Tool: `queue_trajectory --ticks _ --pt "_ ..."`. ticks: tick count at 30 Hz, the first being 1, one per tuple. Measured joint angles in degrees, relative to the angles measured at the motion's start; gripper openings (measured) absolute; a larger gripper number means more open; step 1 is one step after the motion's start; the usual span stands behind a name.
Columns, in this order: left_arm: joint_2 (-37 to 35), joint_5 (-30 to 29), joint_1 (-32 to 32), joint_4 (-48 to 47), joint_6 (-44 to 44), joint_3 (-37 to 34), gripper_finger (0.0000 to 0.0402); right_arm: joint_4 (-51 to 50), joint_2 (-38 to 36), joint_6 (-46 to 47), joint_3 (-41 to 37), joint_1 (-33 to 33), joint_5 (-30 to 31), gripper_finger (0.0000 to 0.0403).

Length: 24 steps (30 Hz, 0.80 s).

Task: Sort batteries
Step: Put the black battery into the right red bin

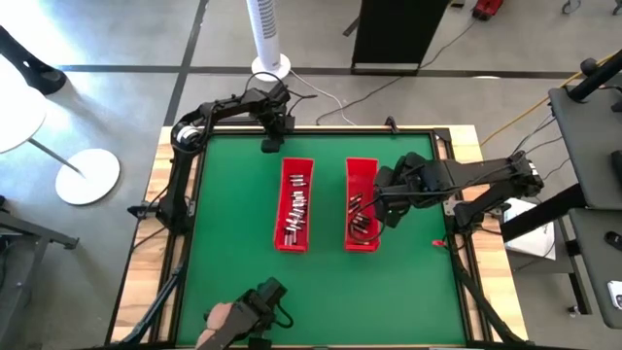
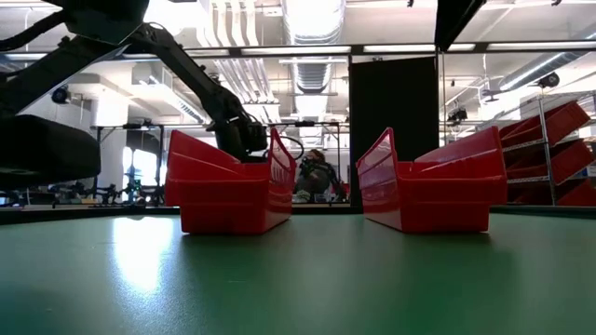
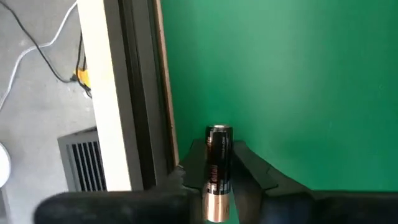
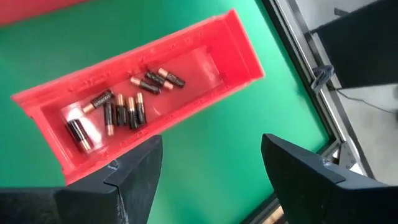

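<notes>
The left gripper (image 3: 217, 186) held its jaws clamped on a single battery (image 3: 218, 168) near the far left corner of the green surface (image 1: 233, 262), still down at table height. The right gripper (image 4: 211, 174), jaws spread and empty, hovered beside the right red tray (image 1: 362, 170), seemingly poised for the next pick. That tray carried a small cluster of batteries (image 4: 124, 106); the left red tray (image 1: 295, 165) held many more (image 1: 296, 209). A person's hand (image 1: 222, 321) rested at the near edge.
</notes>
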Motion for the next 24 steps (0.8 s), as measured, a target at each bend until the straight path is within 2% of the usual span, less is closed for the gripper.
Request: queue_trajectory --ticks 4,10,12,19,22,24 --pt "-0.1 1.1 -0.1 -0.2 -6.5 -0.1 0.0023 1.9 0.0 -3.8 3.2 -1.0 0.6 0.0259" --pt "-3.0 9.3 -0.2 -5.1 -12.0 -0.9 0.0023 7.8 -0.2 -11.8 8.7 -2.6 3.5 0.0255" --pt "-5.1 10.0 -0.2 -6.0 -12.5 -0.8 0.0023 10.5 -0.3 -14.7 8.7 -3.2 3.5 0.0258" --pt "-14.2 10.5 0.5 -8.5 -15.3 -2.8 0.0023 18.8 -0.4 -20.3 2.6 -6.6 0.2 0.0271" --pt "-20.6 11.4 0.5 -8.3 -19.6 -5.2 0.0023 29.0 -0.4 -24.5 -1.4 -7.9 -0.5 0.0271" --pt "-25.6 14.8 0.6 -7.2 -23.1 -8.2 0.0023 39.7 -0.5 -27.5 -4.2 -9.0 -2.1 0.0268"
